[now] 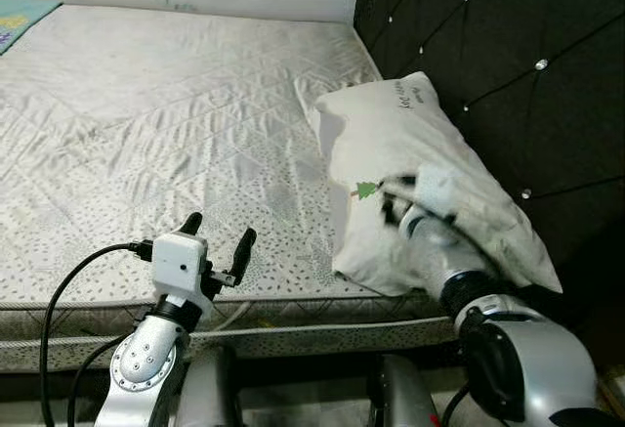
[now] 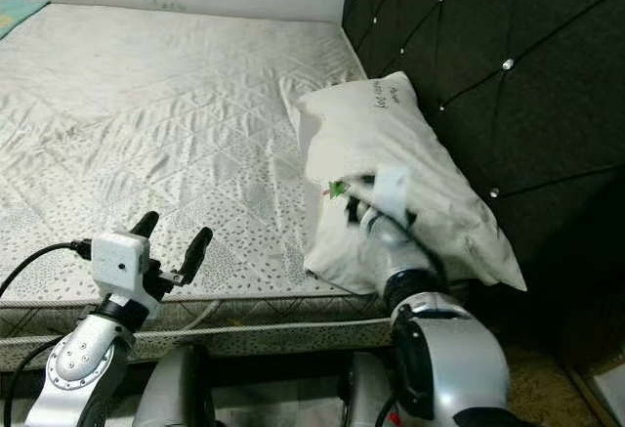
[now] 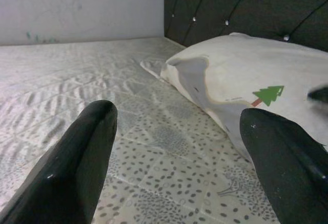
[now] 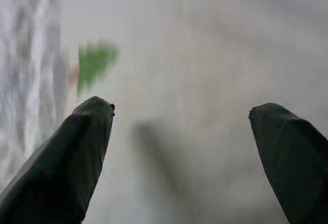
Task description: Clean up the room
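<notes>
Right gripper (image 4: 182,131) jaws wide over the pillow (image 1: 410,144) — left gripper (image 1: 217,236) wide too, beside it.

Two long black tapering fingers of the right gripper (image 4: 182,126) reach up from the lower edge of the right wrist view, one (image 4: 66,167) at each side, spread wide apart with bare cloth between them; behind them lies the soft off-white fabric pillow (image 4: 205,55), blurred and close; a small green printed shape (image 4: 95,62) with a faint reddish smudge beside it sits on that cloth just above one fingertip; a dim grey shadow falls on the fabric between the fingers; along one edge runs a paler, wrinkled strip of quilted mattress cloth (image 4: 28,70), also out of focus.
</notes>
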Controlling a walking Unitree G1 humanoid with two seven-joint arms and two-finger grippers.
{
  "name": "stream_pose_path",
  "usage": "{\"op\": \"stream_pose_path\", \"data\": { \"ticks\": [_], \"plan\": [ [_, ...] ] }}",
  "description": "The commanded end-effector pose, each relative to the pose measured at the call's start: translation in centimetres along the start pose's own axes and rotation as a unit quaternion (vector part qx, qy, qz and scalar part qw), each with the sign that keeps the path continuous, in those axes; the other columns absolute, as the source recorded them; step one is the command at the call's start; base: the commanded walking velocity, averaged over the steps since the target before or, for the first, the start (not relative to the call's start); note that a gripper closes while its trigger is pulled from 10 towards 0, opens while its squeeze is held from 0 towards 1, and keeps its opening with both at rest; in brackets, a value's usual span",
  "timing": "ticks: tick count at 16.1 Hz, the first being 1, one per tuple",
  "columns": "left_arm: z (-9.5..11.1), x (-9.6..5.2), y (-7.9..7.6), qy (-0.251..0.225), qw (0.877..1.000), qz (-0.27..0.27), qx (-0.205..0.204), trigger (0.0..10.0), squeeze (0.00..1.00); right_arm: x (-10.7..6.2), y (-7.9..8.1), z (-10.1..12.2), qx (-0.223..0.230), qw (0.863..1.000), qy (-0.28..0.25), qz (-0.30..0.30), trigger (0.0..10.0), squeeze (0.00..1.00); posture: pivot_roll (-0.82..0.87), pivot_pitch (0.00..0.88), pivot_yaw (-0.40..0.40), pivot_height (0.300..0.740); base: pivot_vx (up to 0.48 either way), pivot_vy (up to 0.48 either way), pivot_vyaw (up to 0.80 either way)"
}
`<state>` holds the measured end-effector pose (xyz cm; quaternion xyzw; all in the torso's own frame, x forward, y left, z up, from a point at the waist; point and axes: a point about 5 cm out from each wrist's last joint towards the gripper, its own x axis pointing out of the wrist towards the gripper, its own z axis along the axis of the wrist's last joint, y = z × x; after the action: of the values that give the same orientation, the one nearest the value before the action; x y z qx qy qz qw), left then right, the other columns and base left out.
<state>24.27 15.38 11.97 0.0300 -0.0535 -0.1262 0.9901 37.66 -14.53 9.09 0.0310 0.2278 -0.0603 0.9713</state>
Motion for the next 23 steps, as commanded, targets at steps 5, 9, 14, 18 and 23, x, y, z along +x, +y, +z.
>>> {"op": "stream_pose_path", "data": {
  "ticks": [5,9,14,18,23],
  "plan": [
    [0.5,0.4,-0.5,0.003,1.000,-0.013,-0.004,10.0,0.00,0.0,-1.0,-1.0,0.014,0.999,0.036,-0.013,10.0,0.00,0.10,0.111,-0.066,0.577,0.000,0.000,0.00],
    [2.4,2.5,-0.2,-0.021,0.997,-0.069,0.029,10.0,0.00,0.0,-1.3,3.6,0.087,0.993,-0.073,0.015,10.0,0.00,0.09,0.083,-0.071,0.577,0.000,0.000,0.00],
    [2.7,3.9,1.0,-0.042,0.999,-0.004,0.012,10.0,0.00,-1.2,-2.9,5.6,0.005,0.972,-0.222,0.071,10.0,0.00,0.05,0.023,-0.045,0.577,0.000,0.000,0.00],
    [1.9,3.5,1.3,-0.053,0.997,0.063,-0.007,10.0,0.00,-3.4,-3.0,6.4,-0.004,0.943,-0.317,0.105,10.0,0.00,0.00,0.000,-0.022,0.577,0.000,0.000,0.00],
    [2.5,2.3,5.6,-0.072,0.984,0.161,-0.004,10.0,0.00,-5.0,-5.5,5.6,-0.014,0.936,-0.341,0.090,10.0,0.00,0.00,0.000,-0.018,0.592,0.000,0.000,0.00]
  ]
}}
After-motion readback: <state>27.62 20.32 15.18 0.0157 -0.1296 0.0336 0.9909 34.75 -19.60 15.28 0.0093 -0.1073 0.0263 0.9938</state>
